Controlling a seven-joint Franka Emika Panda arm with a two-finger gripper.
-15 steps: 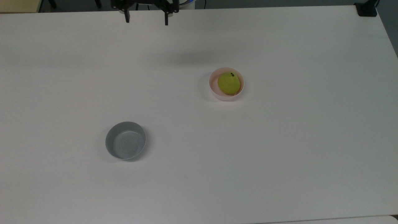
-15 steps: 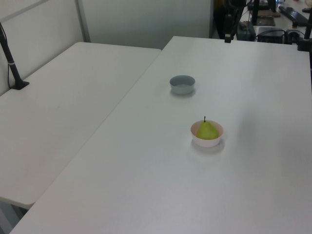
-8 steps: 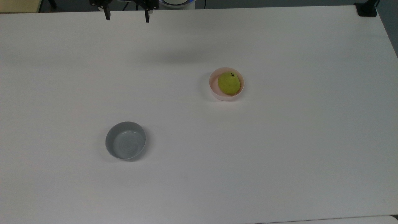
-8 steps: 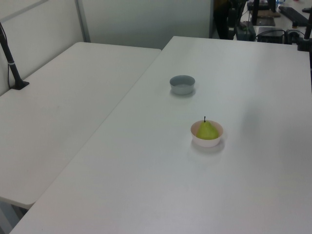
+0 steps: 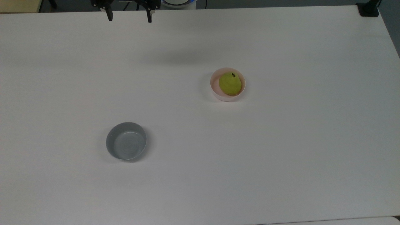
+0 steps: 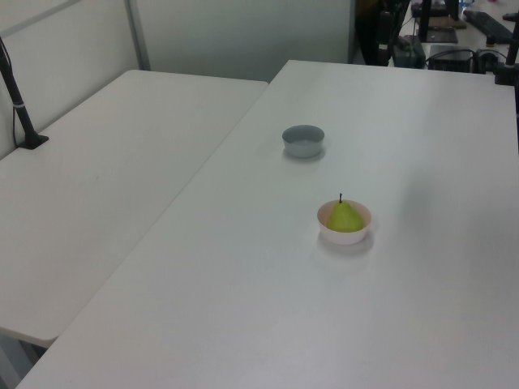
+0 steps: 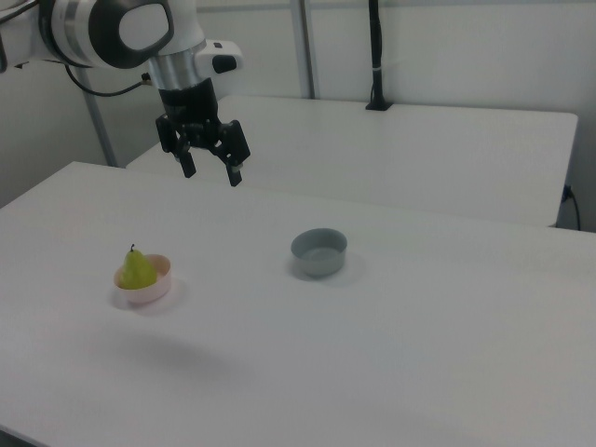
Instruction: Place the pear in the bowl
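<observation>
Pear point(image 5: 230, 83), rounded and yellow-green, sits inside smooth pale pink bowl point(image 5: 215, 91).

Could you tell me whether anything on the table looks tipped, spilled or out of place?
Nothing stands out. The pear sits stem-up inside the pink bowl, the grey bowl stands upright and empty apart from it, and the gripper hangs open above the table.

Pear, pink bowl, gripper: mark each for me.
pear point(image 5: 230, 83), top view, middle of its yellow-green body.
pink bowl point(image 7: 160, 289), right view, outer wall on its right side.
gripper point(image 7: 211, 173), right view, midway between its open fingertips.
</observation>
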